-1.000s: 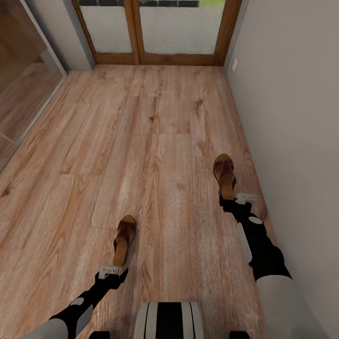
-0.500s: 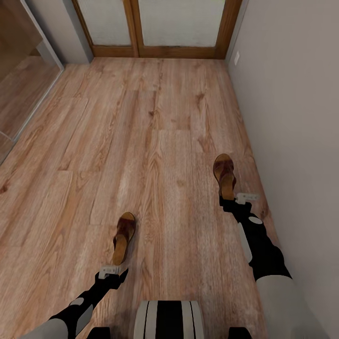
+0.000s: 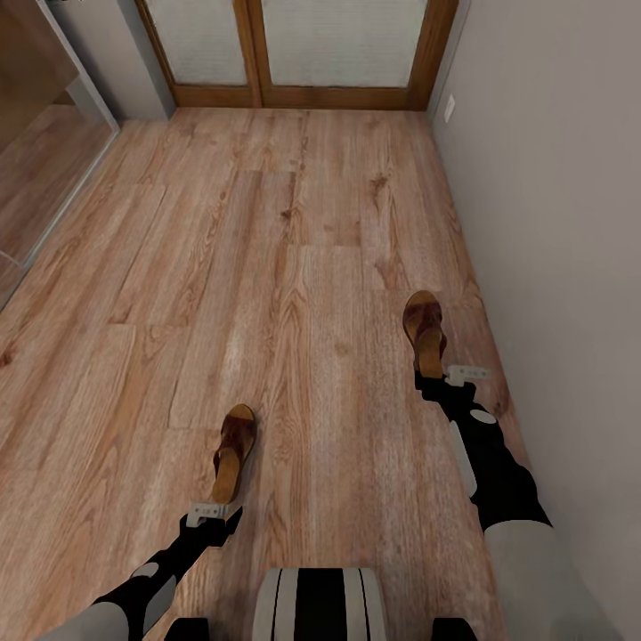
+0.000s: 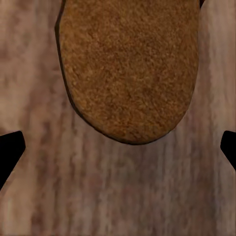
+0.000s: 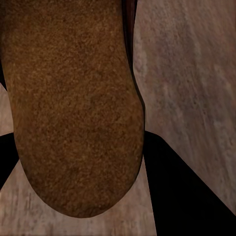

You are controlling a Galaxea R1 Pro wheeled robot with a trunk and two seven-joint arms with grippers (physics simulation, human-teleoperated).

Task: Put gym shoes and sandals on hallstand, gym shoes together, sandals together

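Little changed since half a second back: doors at practically the same height in the head view, arms and sandals placed as before; a second back, more of the doors in sight.

Left sandal flat on the corridor floor toward 7 o'clock of the head view, heel pointing back at the left tool, toe toward 12. Left tool just behind the heel, apart from it; in its wrist view the tan heel ahead and two dark fingertips set wide at either side, nothing between them, so spread open and empty.

Right sandal toward 4 o'clock, near the grey wall, heel toward the right tool. Right tool right at that heel; in its wrist view the footbed very close, dark finger alongside it. Whether pinched or merely flanked, cannot tell.

Wood-framed glass doors at 12 o'clock, far end of the floor. Robot's trunk at 6 o'clock.
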